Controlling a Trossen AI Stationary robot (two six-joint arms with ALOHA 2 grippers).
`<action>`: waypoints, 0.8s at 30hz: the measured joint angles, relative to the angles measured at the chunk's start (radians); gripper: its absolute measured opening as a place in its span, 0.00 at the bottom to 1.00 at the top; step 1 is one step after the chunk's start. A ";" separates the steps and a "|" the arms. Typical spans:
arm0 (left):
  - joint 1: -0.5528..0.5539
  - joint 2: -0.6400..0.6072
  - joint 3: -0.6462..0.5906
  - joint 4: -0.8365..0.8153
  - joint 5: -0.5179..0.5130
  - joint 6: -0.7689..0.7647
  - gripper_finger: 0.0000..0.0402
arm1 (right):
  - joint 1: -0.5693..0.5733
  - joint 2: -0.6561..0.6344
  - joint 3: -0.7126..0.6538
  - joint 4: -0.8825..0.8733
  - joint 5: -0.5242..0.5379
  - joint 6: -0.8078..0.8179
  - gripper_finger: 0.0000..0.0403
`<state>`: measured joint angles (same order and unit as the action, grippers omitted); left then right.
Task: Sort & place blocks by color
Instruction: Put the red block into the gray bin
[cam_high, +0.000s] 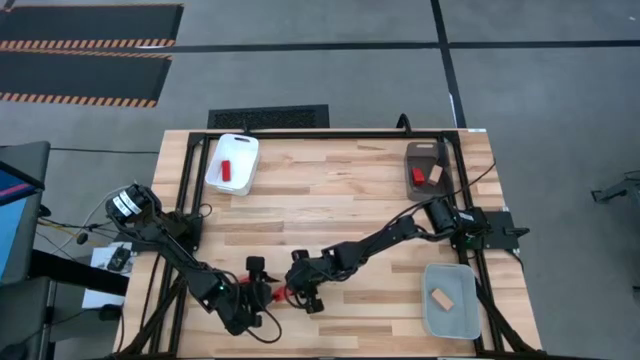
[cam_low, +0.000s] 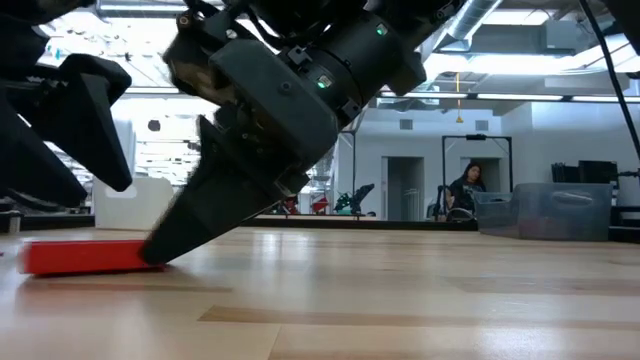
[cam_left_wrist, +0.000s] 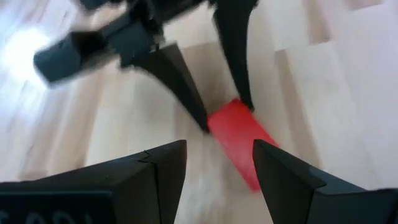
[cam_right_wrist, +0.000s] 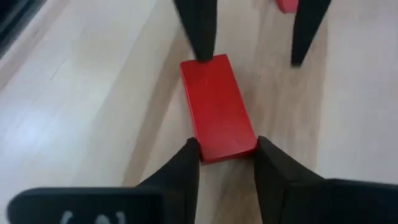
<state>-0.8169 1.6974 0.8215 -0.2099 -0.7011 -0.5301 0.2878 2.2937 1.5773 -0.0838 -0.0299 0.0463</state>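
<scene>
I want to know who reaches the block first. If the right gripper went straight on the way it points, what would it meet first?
The red block: it lies flat on the table just ahead of the right gripper, whose fingers grip its near end. Just beyond it stands the left gripper, open, one finger at the far end.

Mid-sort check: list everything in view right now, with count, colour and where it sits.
table: 1, pale wood, under everything
white tray: 1, white, upper left of the high view
brown tray: 1, brown, upper right
clear tray: 1, greyish clear, lower right
loose red block: 1, bright red, flat on the table between the two grippers
trayed red blocks: 2, bright red, one in the white tray, one in the brown tray
wood blocks: 2, pale wood, one in the brown tray, one in the clear tray
person: 1, in the room behind
left gripper: jaws open, straddling the loose red block
right gripper: at that block's opposite end
</scene>
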 joint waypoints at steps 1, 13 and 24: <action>0.000 0.000 0.003 -0.025 -0.008 -0.018 0.43 | 0.000 -0.013 0.000 -0.028 0.004 -0.001 0.32; -0.002 0.000 -0.006 -0.181 -0.140 -0.216 0.43 | -0.009 -0.231 0.000 -0.561 0.085 0.005 0.31; -0.003 0.000 -0.006 -0.202 -0.147 -0.238 0.43 | 0.031 -0.458 0.000 -1.074 0.135 0.269 0.32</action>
<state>-0.8196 1.6970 0.8154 -0.4117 -0.8482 -0.7683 0.3190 1.8356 1.5776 -1.1579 0.1054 0.3149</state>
